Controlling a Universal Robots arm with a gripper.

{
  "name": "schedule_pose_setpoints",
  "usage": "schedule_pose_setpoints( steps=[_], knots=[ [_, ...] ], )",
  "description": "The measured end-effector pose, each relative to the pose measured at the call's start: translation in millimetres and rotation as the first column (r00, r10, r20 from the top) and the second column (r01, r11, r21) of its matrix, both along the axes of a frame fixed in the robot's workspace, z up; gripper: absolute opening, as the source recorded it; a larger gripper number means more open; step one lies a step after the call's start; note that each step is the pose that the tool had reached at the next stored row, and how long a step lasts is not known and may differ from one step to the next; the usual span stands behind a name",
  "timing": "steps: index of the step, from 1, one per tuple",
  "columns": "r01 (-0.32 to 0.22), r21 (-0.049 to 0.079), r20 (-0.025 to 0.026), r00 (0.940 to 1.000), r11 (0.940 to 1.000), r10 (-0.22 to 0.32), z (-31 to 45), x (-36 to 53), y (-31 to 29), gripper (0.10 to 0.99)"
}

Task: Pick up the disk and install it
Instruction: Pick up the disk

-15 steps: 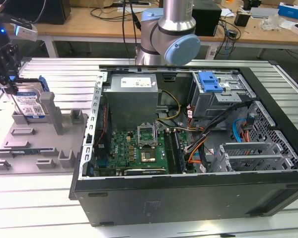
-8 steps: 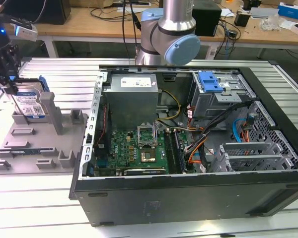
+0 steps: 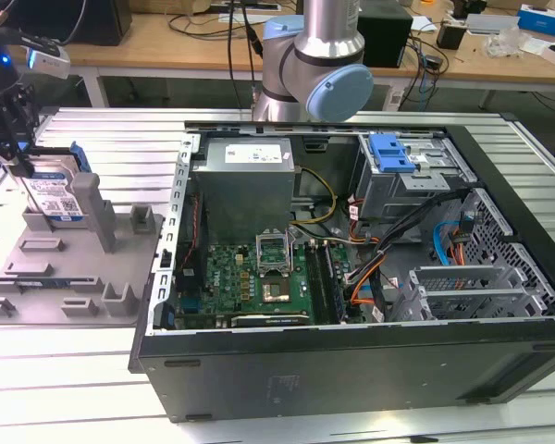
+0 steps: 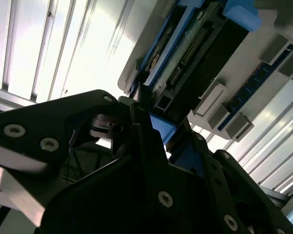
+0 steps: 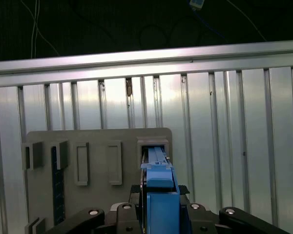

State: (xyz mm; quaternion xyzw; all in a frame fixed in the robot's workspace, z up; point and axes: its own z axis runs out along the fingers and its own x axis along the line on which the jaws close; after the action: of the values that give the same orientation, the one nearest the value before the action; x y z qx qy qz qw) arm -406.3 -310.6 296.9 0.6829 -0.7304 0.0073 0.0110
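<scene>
Where the disk stands in its grey holder, gripper astride it — seemingly pinching it.

Silver disk, blue bracket, grey fixture, black tool, green motherboard

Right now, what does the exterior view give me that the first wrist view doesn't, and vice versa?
Exterior view: the open computer case with its motherboard and grey power-supply box, plus the arm. First wrist view: a look straight along the disk into its slot in the grey fixture, and a dark blue strip in another slot. Both: the disk upright in that fixture on the ribbed metal table, the gripper at its top.
</scene>
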Motion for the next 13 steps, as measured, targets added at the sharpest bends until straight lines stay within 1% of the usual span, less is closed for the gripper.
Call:
schedule_pose_setpoints(
  steps=[13],
  knots=[
    [-0.008, 0.000, 0.0000, 1.0000, 1.0000, 0.008, -0.1, 0.0, 0.0, 0.369]
  ],
)
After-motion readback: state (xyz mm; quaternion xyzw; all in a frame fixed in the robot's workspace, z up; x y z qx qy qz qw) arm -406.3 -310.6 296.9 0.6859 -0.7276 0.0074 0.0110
